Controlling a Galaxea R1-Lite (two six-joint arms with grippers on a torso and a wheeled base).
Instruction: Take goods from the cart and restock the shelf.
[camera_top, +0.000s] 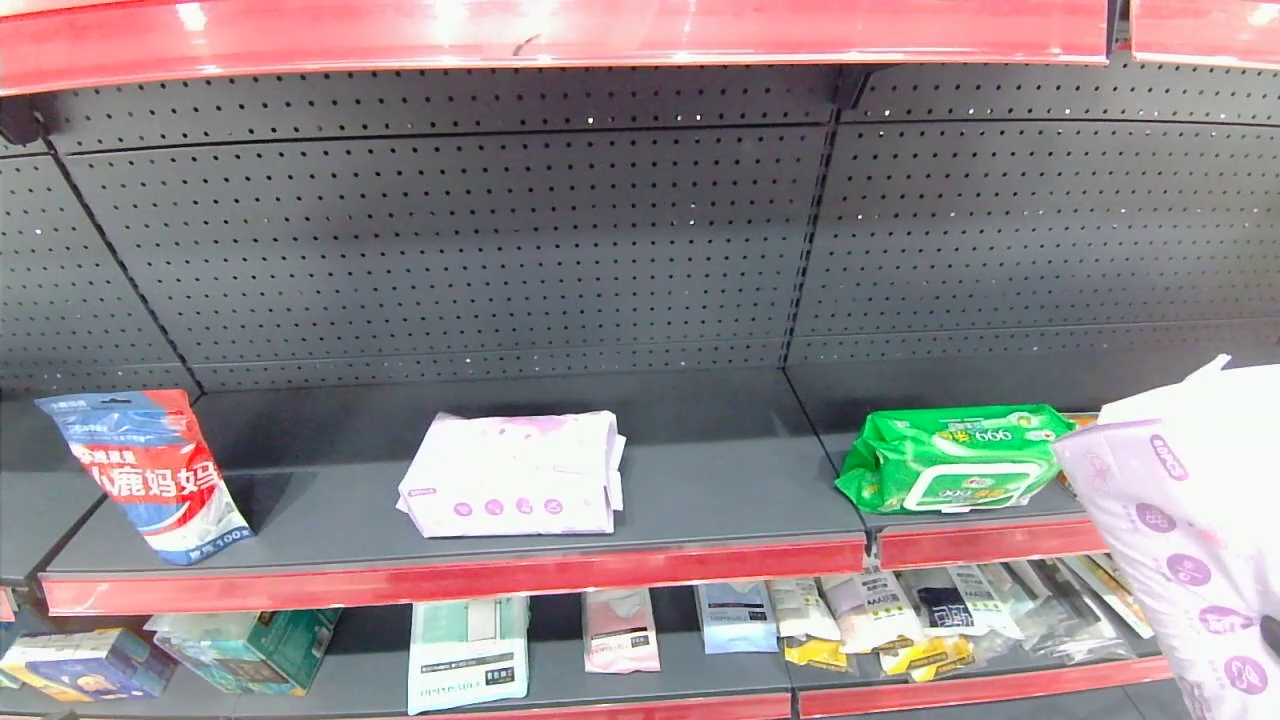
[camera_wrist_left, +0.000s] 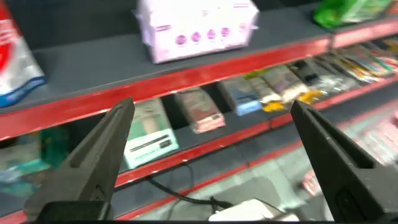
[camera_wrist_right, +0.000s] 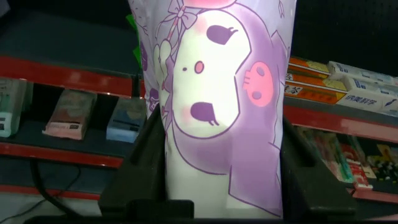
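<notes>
**Head view.** The held purple-print pack (camera_top: 1190, 530) stands upright, long axis near vertical. It is to the right of the green wipes pack (camera_top: 950, 455) and nearer the camera. The wipes pack lies on the shelf (camera_top: 450, 578). A matching pale pack (camera_top: 515, 475) lies flat well to the left of the wipes pack, with bare board between them. A red-and-blue pouch (camera_top: 150, 475) stands farther left again. The bare board lies ahead and to the left of the held pack, so the right arm is judged the nearer one for placing. The wipes pack is the likeliest obstacle on a leftward path. Small sachets (camera_top: 860, 610) sit on the tier below the wipes pack.

**Left wrist view.** The left gripper (camera_wrist_left: 211, 107) is empty, its fingers spread wide. It hangs before and below the shelf's red front edge, left of the wipes pack and roughly under the pale pack.

**Right wrist view.** The right gripper (camera_wrist_right: 221, 155) clamps the held pack low down, one finger on each flank. The pack's cartoon-printed face rises above the fingers, and a sliver of the wipes pack shows past its edge.
</notes>
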